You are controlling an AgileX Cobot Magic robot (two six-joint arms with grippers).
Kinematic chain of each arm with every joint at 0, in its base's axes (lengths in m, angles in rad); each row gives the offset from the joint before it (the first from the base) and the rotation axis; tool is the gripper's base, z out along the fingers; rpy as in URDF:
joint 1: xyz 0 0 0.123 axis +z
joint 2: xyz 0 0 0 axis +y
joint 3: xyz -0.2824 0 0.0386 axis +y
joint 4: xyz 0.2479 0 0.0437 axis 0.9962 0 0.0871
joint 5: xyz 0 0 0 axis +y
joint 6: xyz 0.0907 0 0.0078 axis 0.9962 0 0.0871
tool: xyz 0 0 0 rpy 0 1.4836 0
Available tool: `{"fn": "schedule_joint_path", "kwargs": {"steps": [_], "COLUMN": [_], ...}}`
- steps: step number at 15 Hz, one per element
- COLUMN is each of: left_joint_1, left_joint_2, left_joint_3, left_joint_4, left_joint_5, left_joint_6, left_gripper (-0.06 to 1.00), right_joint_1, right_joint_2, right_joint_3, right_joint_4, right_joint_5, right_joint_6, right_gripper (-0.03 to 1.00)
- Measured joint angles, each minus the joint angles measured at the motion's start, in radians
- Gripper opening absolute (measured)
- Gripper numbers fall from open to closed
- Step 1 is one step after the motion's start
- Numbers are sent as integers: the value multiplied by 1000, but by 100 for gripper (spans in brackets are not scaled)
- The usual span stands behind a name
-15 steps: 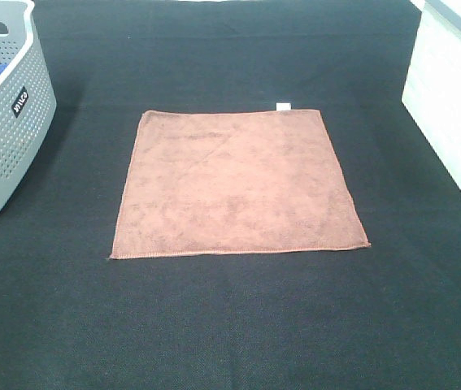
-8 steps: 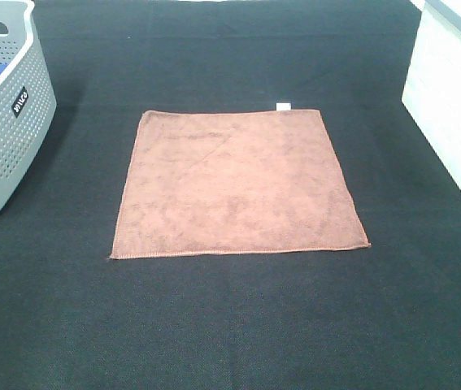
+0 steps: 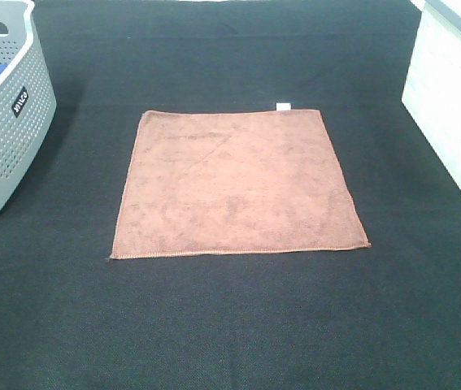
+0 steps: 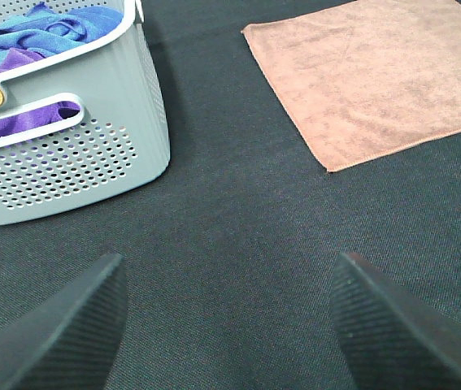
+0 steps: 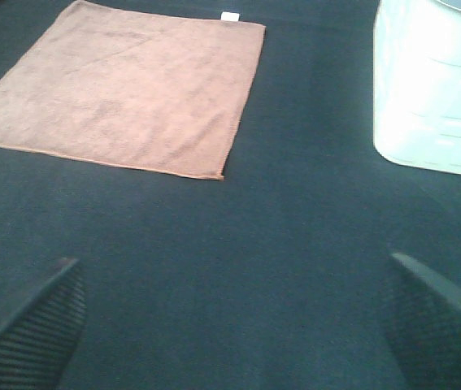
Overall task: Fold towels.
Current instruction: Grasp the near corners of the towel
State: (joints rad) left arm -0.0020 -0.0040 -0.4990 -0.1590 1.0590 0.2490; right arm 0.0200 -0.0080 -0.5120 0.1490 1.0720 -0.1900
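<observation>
**Item 1.** Brown square microfibre towel [image 3: 238,183], with a small white tag [image 3: 283,106] at its far edge. It lies flat, in one layer, in the middle of the black cloth-covered counter [image 3: 230,325], well apart from both containers. A faint diagonal crease runs across the far-left quarter. No fold has been made.

**Item 2.** Grey perforated plastic basket [image 3: 10,146], at the left edge of the counter. It holds bunched blue and purple cloths [image 4: 43,28], probably further towels awaiting their turn.

**Item 3.** White ribbed container [image 3: 450,106], at the right edge of the counter. Its contents are not visible.

**Item 4.** Left hand [image 4: 228,325]. The jaws are spread wide and grip nothing. It hangs above bare counter between the basket and the towel's near-left corner. It is outside the high camera's view.

**Item 5.** Right hand [image 5: 234,321]. The jaws are likewise spread wide and empty. It sits over bare counter, short of the towel's near-right corner.

**Change over the last second:** none recorded. The towel, basket and container sit exactly where they were, and no arm has entered the high view.

**Bearing on the task:** folding has apparently not begun. The towel is laid out and ready. The likely next step is for each hand to come down on a near corner and carry that edge over to the far one.
</observation>
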Motion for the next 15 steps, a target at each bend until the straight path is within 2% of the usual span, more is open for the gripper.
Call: {"fn": "schedule_joint_path", "kwargs": {"steps": [9, 10, 11, 15], "left_joint_1": [0, 0, 0, 0], "left_joint_2": [0, 0, 0, 47], "left_joint_3": [-7, -15, -15, -15], "left_joint_4": [0, 0, 0, -48], "left_joint_5": [-9, -55, -55, -303], "left_joint_6": [0, 0, 0, -53], "left_gripper": [68, 68, 68, 68], "right_joint_1": [0, 0, 0, 0], "right_joint_2": [0, 0, 0, 51], "right_joint_3": [0, 0, 0, 0], "right_joint_4": [-13, -13, -13, -13], "right_joint_5": [0, 0, 0, -15], "right_joint_6": [7, 7, 7, 47], "right_gripper": [91, 91, 91, 90]}}
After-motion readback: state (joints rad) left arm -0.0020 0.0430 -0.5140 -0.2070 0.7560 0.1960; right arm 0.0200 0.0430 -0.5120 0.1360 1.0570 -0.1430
